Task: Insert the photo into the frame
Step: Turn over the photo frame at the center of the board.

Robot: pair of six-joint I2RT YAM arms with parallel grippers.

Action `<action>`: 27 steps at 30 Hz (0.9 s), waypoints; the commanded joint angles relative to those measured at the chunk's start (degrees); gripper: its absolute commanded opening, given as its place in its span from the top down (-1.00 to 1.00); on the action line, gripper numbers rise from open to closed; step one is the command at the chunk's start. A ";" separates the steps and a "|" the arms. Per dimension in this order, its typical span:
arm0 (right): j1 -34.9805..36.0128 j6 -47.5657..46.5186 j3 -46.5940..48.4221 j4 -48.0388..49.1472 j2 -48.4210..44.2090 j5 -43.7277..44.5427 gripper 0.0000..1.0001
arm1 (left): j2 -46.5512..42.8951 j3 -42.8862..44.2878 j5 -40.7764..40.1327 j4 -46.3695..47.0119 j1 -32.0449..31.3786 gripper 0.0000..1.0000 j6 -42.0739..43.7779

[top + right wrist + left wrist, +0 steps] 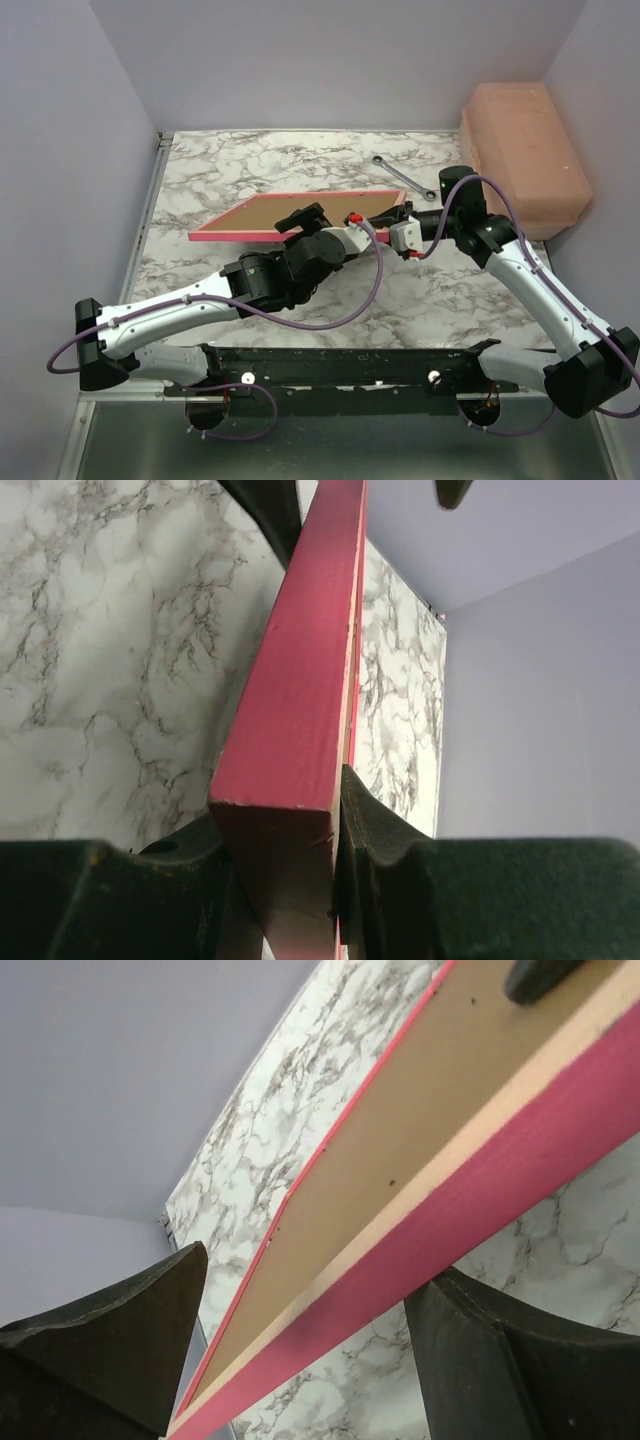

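Note:
The frame hangs tilted above the marble table, pale reverse up, pink edges showing. A brown backing panel fills its back. My right gripper is shut on the frame's near right part. In the right wrist view both fingers clamp the pink edge at the gripper. My left gripper straddles the frame's near edge. In the left wrist view its gripper stands wide apart around the pink edge, with the left finger clear of it. The photo is hidden.
A metal wrench lies on the table behind the frame. A salmon-coloured plastic box stands at the back right. Lilac walls close in the left, back and right sides.

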 commanded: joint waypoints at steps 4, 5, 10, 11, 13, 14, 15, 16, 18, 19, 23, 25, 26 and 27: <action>0.42 18.76 0.09 6.85 -1.89 -4.62 0.99 | -2.53 13.23 1.88 -1.03 -0.02 -0.75 -3.10; 0.43 21.00 -0.08 8.15 -2.03 -4.99 0.99 | -2.38 14.79 2.91 -1.75 0.03 -0.77 -3.91; 0.39 33.59 -0.37 14.48 -3.07 -5.98 0.99 | -1.47 21.54 7.87 -6.18 0.73 -0.83 -8.93; 0.36 35.51 -0.45 15.52 -3.30 -6.07 0.99 | -1.38 22.43 8.80 -6.81 0.82 -0.84 -9.90; 0.36 40.89 -0.99 18.47 -4.23 -6.00 0.99 | -1.31 23.94 10.99 -8.44 1.39 -0.85 -11.91; 0.42 43.65 -1.43 20.77 -4.61 -5.91 0.99 | -1.13 24.71 12.20 -9.28 1.73 -0.86 -13.14; 0.41 48.18 -1.86 23.31 -5.14 -5.33 0.99 | -1.05 25.50 13.35 -10.01 2.26 -0.86 -14.49; 0.40 53.66 -2.60 27.93 -5.63 -4.12 0.99 | -1.02 26.05 15.02 -10.74 2.82 -0.86 -15.59; 0.42 66.38 -3.61 35.63 -5.92 -0.14 0.99 | -1.19 26.75 18.19 -11.68 4.53 -0.86 -18.28; 0.38 71.56 -3.49 37.42 -5.77 2.19 0.99 | -1.40 26.87 20.08 -11.99 5.71 -0.86 -19.63; 0.39 84.16 -1.29 36.80 -4.08 9.14 0.99 | -2.10 26.48 29.55 -13.25 11.53 -0.86 -24.91; 0.40 87.08 -0.81 35.50 -3.32 11.87 0.99 | -2.30 25.85 35.08 -13.74 14.82 -0.84 -27.43; 0.39 89.21 -1.04 35.27 -3.13 13.58 0.99 | -2.33 25.47 36.82 -13.98 16.05 -0.84 -28.52; 0.42 90.96 -1.60 35.06 -3.03 15.19 0.99 | -2.29 25.12 38.15 -14.22 16.86 -0.84 -29.33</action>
